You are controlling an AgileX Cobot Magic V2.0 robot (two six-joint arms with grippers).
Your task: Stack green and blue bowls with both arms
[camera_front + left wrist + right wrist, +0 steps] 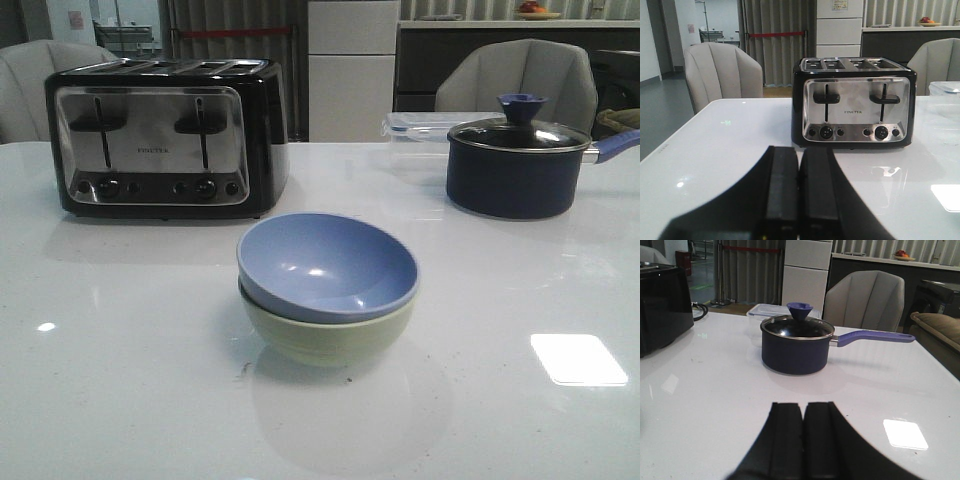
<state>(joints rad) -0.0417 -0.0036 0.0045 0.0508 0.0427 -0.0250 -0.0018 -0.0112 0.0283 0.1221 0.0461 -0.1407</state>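
obstacles: toaster [166, 136] rear-left, pot [517, 165] rear-right | free: bare table [120, 400] around 2 stacked bowls [327, 288]

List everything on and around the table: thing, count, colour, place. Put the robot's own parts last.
blue bowl: 1, periwinkle blue, nested in the green bowl, table centre
green bowl: 1, pale green, under the blue bowl
toaster: 1, black and steel, back left
pot: 1, dark navy with glass lid and blue handle, back right
plastic box: 1, clear, behind the pot
table: 1, white, glossy
chairs: 2, grey, behind the table
left gripper: 1, black, jaws shut, facing the toaster
right gripper: 1, black, jaws shut, facing the pot
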